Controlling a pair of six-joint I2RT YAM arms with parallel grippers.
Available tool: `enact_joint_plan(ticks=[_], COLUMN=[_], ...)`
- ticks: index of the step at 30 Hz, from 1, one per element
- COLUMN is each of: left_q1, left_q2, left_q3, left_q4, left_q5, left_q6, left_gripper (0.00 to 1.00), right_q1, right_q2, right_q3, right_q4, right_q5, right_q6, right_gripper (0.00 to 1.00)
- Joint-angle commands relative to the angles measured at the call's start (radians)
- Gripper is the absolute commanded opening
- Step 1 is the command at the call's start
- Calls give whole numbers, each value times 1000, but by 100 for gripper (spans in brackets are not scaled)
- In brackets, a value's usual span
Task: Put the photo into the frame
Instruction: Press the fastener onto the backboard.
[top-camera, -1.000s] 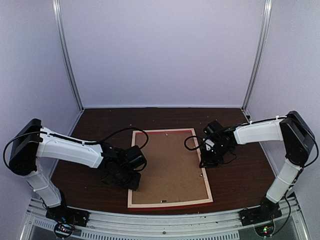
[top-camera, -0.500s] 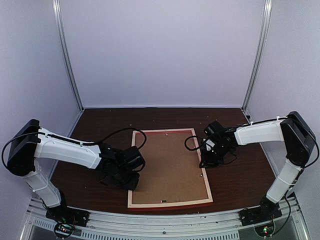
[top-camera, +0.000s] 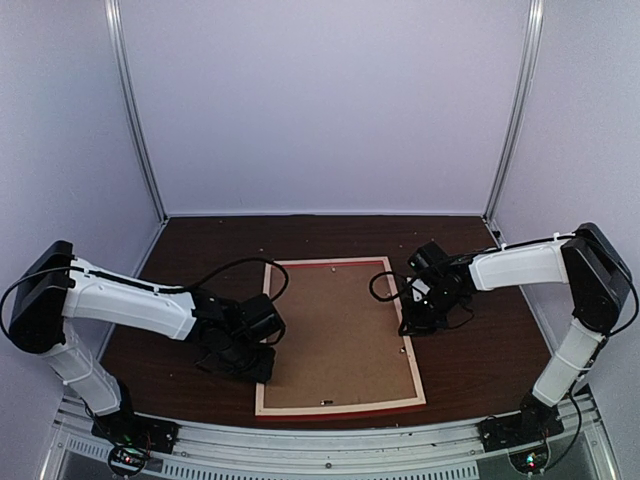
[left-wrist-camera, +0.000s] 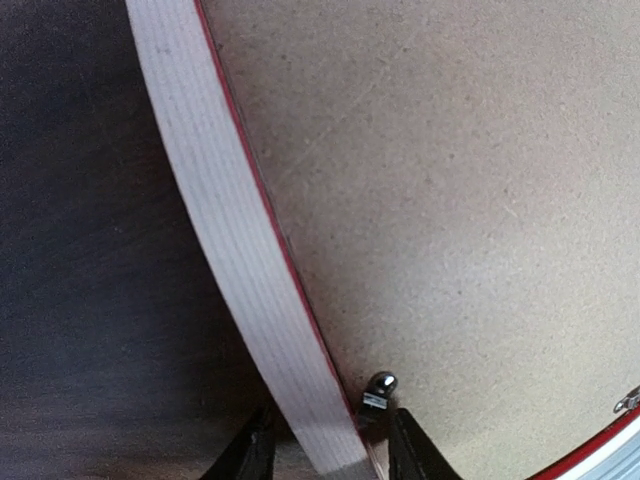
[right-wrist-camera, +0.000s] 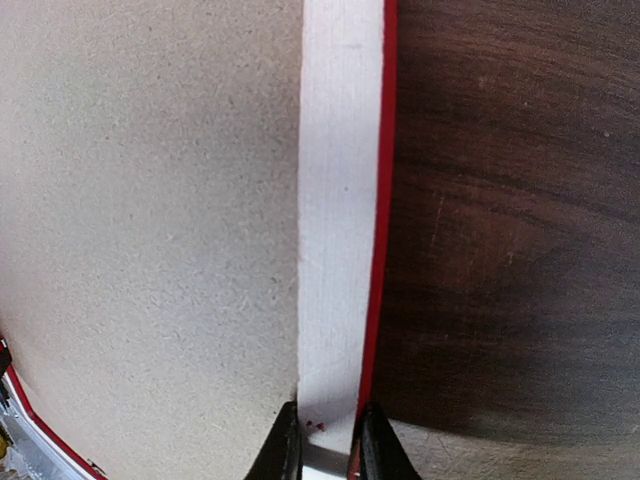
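The frame (top-camera: 340, 407) lies face down on the table, its pale back up and its red edges showing. A brown backing board (top-camera: 335, 330) fills it. The photo is hidden. My left gripper (top-camera: 262, 368) is at the frame's left rail near the front corner. In the left wrist view this gripper (left-wrist-camera: 328, 455) is open and straddles the rail (left-wrist-camera: 215, 230) and a small metal tab (left-wrist-camera: 378, 390), with slim gaps on both sides. My right gripper (top-camera: 408, 325) is at the right rail. In its wrist view the gripper (right-wrist-camera: 325, 445) is shut on that rail (right-wrist-camera: 340, 200).
The dark wood table (top-camera: 200, 250) surrounds the frame, with pale walls and metal posts on three sides. More small metal tabs sit along the board's edge, one on the right (top-camera: 403, 350) and one at the front (top-camera: 325, 402). Black cables hang off both wrists.
My left arm has slid a little toward the front left along the rail, and its jaws have narrowed slightly. The right arm and the frame have not moved.
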Motion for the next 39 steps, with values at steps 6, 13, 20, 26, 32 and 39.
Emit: enact_joint_plan(ticks=[6, 13, 20, 26, 32, 39], left_q1=[25, 36, 56, 66, 68, 69], left_q2=[-4, 18, 22, 38, 53, 69], left_q3=[-23, -2, 16, 27, 61, 74], left_q4=[-19, -17, -14, 22, 9, -18], left_q5=[10, -15, -52, -56, -80, -105], left_q6=[23, 60, 102, 138, 172, 189], left_gripper=[36, 32, 25, 22, 45, 46], right_q1=[-18, -17, -17, -17, -17, -18], right_q2=[60, 61, 64, 66, 69, 75], right_q3=[-47, -39, -33, -31, -24, -33], right_q4=[32, 26, 18, 12, 9, 19], right_q5=[31, 30, 31, 32, 29, 21], right_q6=[11, 10, 4, -2, -9, -8], right_gripper=[5, 5, 5, 5, 5, 5])
